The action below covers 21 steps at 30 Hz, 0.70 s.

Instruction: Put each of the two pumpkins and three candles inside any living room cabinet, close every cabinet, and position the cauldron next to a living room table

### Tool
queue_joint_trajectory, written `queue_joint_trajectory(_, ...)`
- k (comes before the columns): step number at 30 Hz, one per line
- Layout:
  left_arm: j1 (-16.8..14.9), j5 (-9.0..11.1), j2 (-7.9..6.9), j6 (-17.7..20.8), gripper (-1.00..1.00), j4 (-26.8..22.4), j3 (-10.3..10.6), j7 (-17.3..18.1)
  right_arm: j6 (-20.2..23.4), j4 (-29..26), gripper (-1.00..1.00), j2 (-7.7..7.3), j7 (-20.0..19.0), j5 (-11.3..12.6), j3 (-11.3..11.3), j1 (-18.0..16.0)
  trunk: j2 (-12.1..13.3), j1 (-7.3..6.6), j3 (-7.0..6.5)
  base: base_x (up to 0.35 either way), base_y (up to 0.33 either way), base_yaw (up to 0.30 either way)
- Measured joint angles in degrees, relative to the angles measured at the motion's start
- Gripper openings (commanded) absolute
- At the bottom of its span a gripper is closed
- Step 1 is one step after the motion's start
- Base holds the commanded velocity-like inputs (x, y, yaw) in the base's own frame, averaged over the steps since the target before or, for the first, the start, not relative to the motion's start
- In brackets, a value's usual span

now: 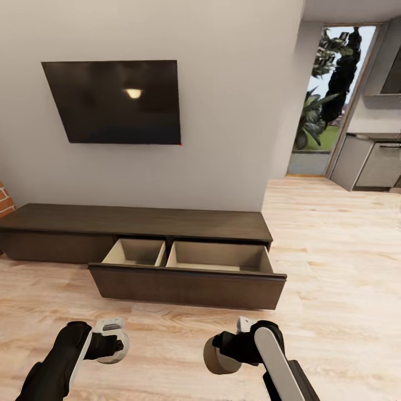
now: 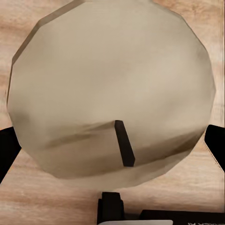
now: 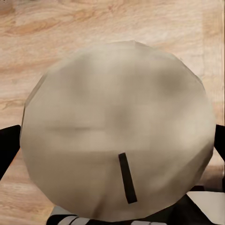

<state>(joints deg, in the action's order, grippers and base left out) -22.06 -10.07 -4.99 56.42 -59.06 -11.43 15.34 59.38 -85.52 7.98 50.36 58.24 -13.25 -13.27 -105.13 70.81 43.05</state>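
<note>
Candles are held in both grippers, in front of the cabinet [image 1: 184,262]: one candle [image 2: 110,89] is clamped by the left gripper [image 1: 114,348], another candle [image 3: 117,131] by the right gripper [image 1: 220,353]. The cabinet's drawer [image 1: 189,287] is pulled open.

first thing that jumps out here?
The long dark brown wood cabinet against the white wall, its wide drawer pulled open to show two pale beige compartments with nothing visible in them. Above it hangs a flat black wall screen. Low in the head view, each tool holds a short pale grey-beige candle: the left tool clamps the left candle, the right tool the right candle.
</note>
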Motion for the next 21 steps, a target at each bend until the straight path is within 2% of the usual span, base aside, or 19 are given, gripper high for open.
queue_joint_trajectory(13, 0.0, 0.0, -0.02, -0.1, -1.0, 0.0, -0.1, 0.1, 0.0, 0.0, -1.0, 0.09, 0.0, 0.0, 0.0, 0.0, 0.0, 0.0, -0.01, 0.081, -0.255, 0.01)
queue_joint_trajectory(21, 0.0, 0.1, -0.02, 0.1, -1.0, 0.0, -0.1, 0.1, 0.2, 0.0, -1.0, -0.21, -0.3, 0.1, 0.3, 0.0, 0.4, -0.22, -0.18, 0.022, -0.051, 0.054)
